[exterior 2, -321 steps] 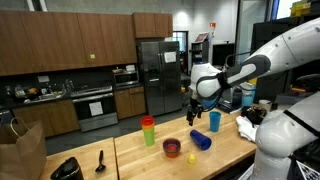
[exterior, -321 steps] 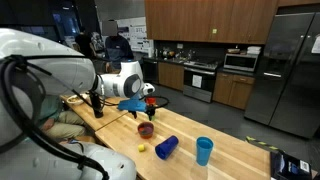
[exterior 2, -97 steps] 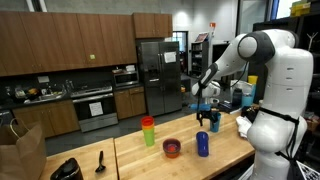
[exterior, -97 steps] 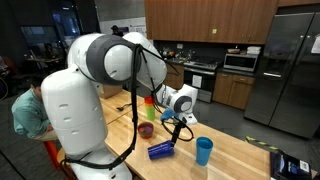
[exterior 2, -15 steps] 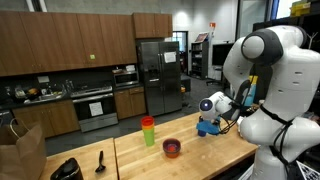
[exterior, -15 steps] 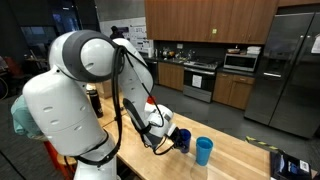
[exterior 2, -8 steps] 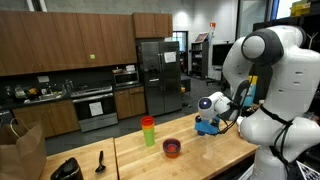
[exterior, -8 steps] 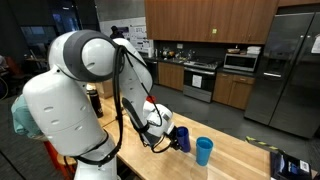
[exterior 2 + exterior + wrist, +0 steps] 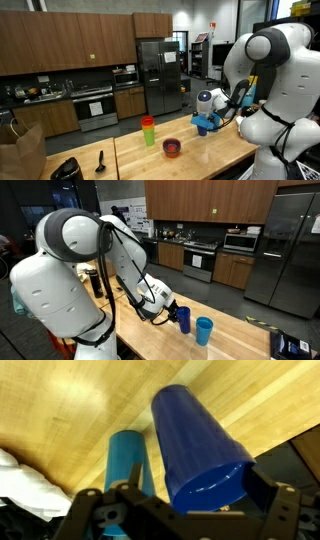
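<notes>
Two cups stand by the countertop [image 9: 60, 405] edge at right; bare wood lies upper left. My claw [image 9: 190, 505] gapes wide, holding nothing, around the glossy dark blue cup [image 9: 195, 440] at centre, with the light blue cup [image 9: 125, 460] just beside it.

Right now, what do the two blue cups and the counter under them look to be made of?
Tall dark blue tapered cup: probably plastic, smooth, uniform colour with a soft sheen. Light blue cup: likely the same plastic, matte. Pale wooden countertop: wood planks, visible grain and seams, satin finish.
</notes>
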Tool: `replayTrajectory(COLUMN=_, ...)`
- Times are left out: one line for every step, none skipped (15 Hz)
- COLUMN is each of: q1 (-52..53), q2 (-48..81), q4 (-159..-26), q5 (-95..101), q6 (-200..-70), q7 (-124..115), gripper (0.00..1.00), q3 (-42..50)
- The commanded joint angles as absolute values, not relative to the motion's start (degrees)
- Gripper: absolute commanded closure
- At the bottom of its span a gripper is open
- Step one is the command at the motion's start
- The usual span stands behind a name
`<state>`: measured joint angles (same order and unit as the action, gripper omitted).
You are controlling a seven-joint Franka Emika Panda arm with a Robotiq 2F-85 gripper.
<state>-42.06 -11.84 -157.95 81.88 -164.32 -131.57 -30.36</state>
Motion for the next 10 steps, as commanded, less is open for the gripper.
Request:
replayTrajectory(q1=-41.0, q2=-15.2, q4=-159.1, q5=73.2, q6=-168.6, q7=-124.9, gripper=0.00, q3=-28.3)
replayTrajectory(q1=-40.6, q2=-15.7, q4=-159.1, q5=70.2, q6=-170.1, q7=-122.5, gripper=0.00, q3=-27.7)
replayTrajectory(q1=-39.8, q2=-16.0, q4=-159.2, q5=67.3, q6=-171.0, q7=-120.4, gripper=0.00, q3=-27.1)
replayTrajectory(q1=-38.7, q2=-16.3, q4=-159.4, q5=64.1, q6=-172.2, q7=-117.7, gripper=0.00, q3=-26.4)
replayTrajectory(q1=-37.3, q2=-16.0, q4=-159.7, q5=60.9, q6=-173.5, q7=-114.9, gripper=0.00, q3=-25.5)
replayTrajectory(q1=-34.8, q2=-14.4, q4=-160.4, q5=57.1, q6=-175.3, q7=-109.6, gripper=0.00, q3=-24.1)
replayTrajectory(q1=-31.6, q2=-12.4, q4=-160.8, q5=53.1, q6=-176.3, q7=-104.3, gripper=0.00, q3=-22.6)
replayTrajectory(q1=-28.8, q2=-10.0, q4=-159.3, q5=51.4, q6=-177.4, q7=-102.4, gripper=0.00, q3=-21.1)
replayTrajectory(q1=-33.3, q2=-13.2, q4=-159.8, q5=54.7, q6=-175.0, q7=-107.2, gripper=0.00, q3=-24.4)
replayTrajectory(q1=-31.0, q2=-12.3, q4=-159.7, q5=52.9, q6=-175.6, q7=-105.2, gripper=0.00, q3=-23.4)
